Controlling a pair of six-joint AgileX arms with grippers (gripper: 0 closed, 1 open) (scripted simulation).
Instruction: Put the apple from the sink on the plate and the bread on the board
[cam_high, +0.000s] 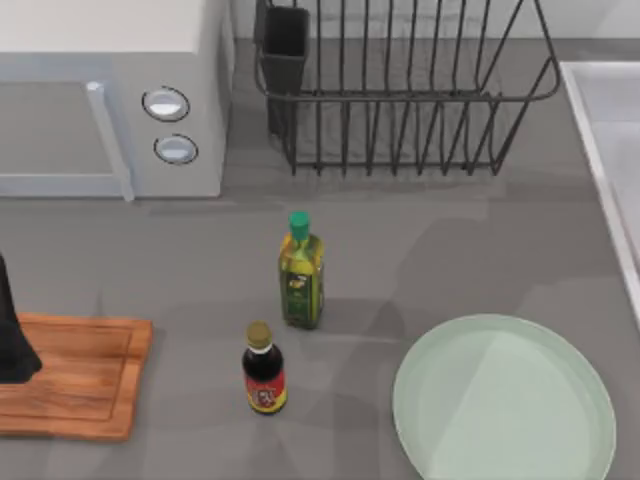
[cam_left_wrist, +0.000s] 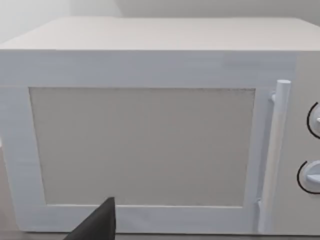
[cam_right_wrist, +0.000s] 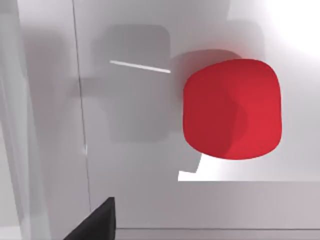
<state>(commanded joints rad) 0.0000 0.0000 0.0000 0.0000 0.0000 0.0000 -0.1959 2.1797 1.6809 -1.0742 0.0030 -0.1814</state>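
From above, two bottles (cam_high: 300, 270) stand between the board (cam_high: 85, 375) and the empty plate (cam_high: 505, 400). The left wrist view faces a microwave (cam_left_wrist: 150, 135). The right wrist view looks down on the apple (cam_right_wrist: 230, 110) in the sink (cam_right_wrist: 130, 165). I cannot tell either gripper's opening.

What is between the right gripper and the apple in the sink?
Nothing visible. In the right wrist view the apple lies uncovered on the pale sink floor, with bare basin around it.
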